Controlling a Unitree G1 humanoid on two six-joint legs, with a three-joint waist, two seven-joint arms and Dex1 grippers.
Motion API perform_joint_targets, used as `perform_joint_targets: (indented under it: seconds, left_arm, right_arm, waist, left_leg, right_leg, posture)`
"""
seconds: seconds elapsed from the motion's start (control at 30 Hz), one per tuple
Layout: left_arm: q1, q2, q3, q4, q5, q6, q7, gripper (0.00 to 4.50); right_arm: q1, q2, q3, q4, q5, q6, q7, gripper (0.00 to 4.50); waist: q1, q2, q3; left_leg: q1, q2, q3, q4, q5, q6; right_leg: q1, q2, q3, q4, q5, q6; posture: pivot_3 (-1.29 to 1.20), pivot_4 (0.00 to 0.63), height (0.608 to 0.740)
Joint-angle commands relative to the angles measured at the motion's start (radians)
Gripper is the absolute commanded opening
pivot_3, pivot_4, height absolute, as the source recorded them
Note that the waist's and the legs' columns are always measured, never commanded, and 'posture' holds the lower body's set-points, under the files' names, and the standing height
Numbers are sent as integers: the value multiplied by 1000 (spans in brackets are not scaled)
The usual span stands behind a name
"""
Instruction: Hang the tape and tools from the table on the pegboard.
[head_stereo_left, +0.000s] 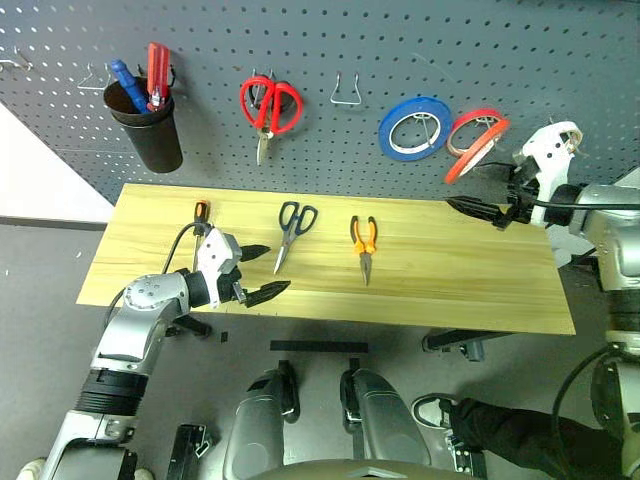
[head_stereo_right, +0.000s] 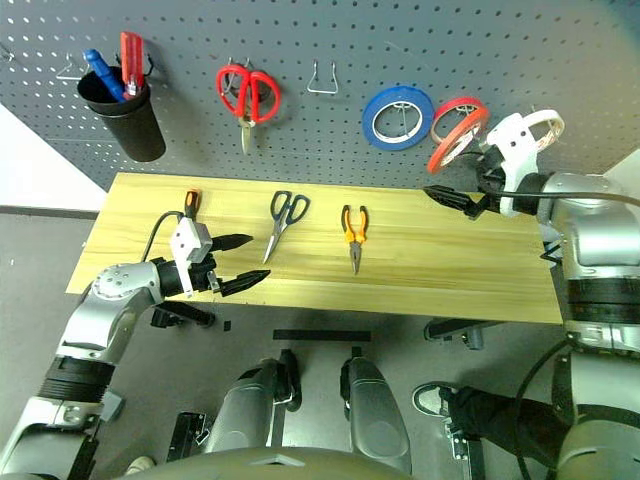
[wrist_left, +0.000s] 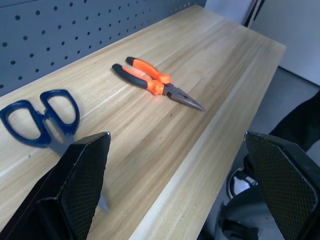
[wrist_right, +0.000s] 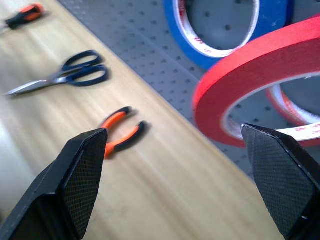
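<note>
Orange-red tape is on the pegboard at upper right of the head view, hanging tilted in front of a thinner red-rimmed roll, just right of the blue roll. I can't see the peg itself, so how well it's seated is unclear. Right gripper sits just below the tape at right of frame, fingers spread wide, nothing between them; in the right wrist view the tape ring is close beyond the fingertips, not touching as far as I can tell. Left gripper is at lower left over the near edge of the surface, fingers spread and empty too. Still lying on the surface: dark-handled scissors centre-left, orange-and-black pliers centre, small screwdriver just behind the left gripper near the back edge. So I'd say tape not quite done, three tools left. Risks: the right fingers are near enough to the tilted roll that pulling away upward could clip it and knock it off, maybe the roll behind as well. The screwdriver is partly hidden by the left wrist, so a blind reach could roll it. Scissors and pliers lie flat, so a shallow pinch may slip.
</note>
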Motion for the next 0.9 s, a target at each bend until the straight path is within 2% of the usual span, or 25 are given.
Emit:
perform_joint_targets:
  seconds: [0.03,0.13,0.33,0.5,0.6,0.9]
  left_arm:
    - [-7,-8,2,-8,-2,-20,2,4500]
    - [-15,-16,1,2,2,-24,3,4500]
    - [-12,-20,2,1,3,-28,4,4500]
    - [13,-7,16,-24,0,-22,12,4500]
    - [33,0,21,-47,-6,-15,20,4500]
    - [71,7,34,-85,-24,1,37,4500]
  right_arm:
    - [-11,-16,-52,-52,49,30,9,4462]
    - [-50,20,-49,-79,76,47,-10,4462]
    - [-157,115,29,59,-58,-96,-151,4462]
    - [-184,148,63,96,-82,-155,-139,4462]
    - [-183,138,60,87,-73,-155,-111,4462]
    - [-72,16,40,-36,24,-43,80,4462]
  waist:
    - [-1,0,0]
    - [-2,0,0]
    - [-3,0,0]
    - [3,-1,0]
    - [2,-1,0]
    - [4,-1,-1]
  left_leg:
    - [0,0,0,0,0,0]
    - [0,0,0,0,0,0]
    - [-1,0,0,0,0,1]
    - [-1,0,0,0,1,1]
    - [-2,0,0,0,1,1]
    - [-2,-1,-1,0,1,2]
  right_leg:
    - [0,0,0,0,0,0]
    - [0,0,0,0,0,0]
    - [0,0,-1,0,0,0]
    - [0,0,-2,-1,0,0]
    - [0,0,-2,-2,0,0]
    - [1,-1,-3,-2,0,0]
  posture:
    - [-61,236,740]
    - [-64,234,740]
    - [-47,235,740]
    - [-21,236,740]
    - [-9,234,740]
    - [-11,231,740]
